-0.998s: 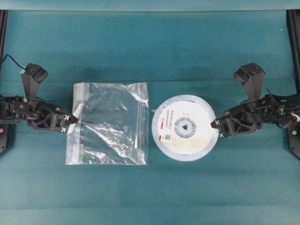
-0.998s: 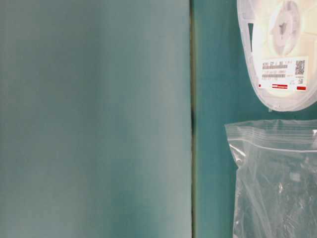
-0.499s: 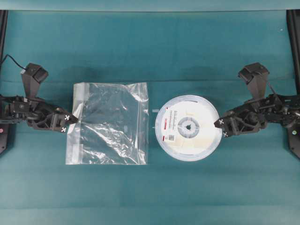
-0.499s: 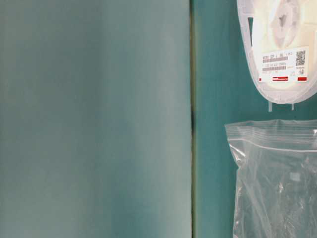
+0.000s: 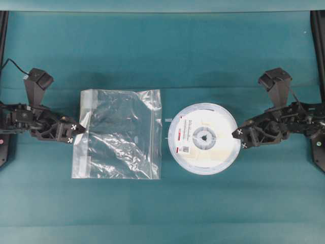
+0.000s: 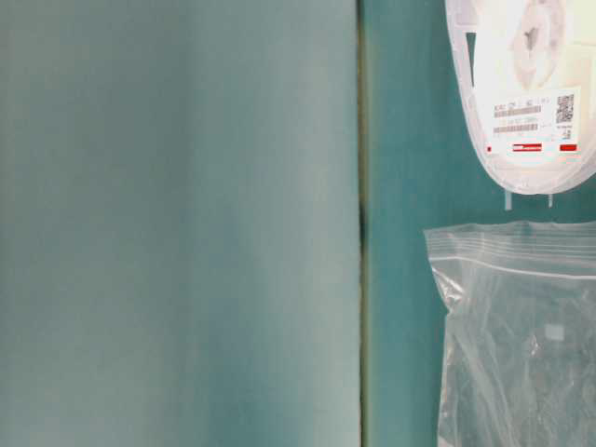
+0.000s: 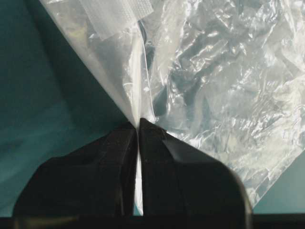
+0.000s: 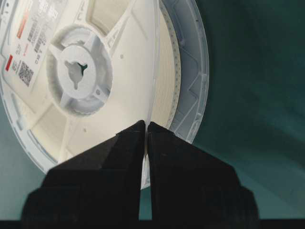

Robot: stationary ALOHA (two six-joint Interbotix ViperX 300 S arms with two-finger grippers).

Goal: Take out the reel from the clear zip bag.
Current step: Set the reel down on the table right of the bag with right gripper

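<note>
Reel point(image 5: 203, 138) out, lying right of clear zip bag point(image 5: 120, 134); my right gripper point(image 5: 238, 138) pinches its rim, my left gripper point(image 5: 75, 133) pinches bag's left edge.

My overhead camera looks straight down on the whole teal table point(image 5: 203, 51). My table-level camera sits low and close, turned sideways, sharing the reel point(image 6: 531, 93) and the clear zip bag point(image 6: 521, 345) with it. Each wrist camera looks along its own closed jaws at very close range.
</note>
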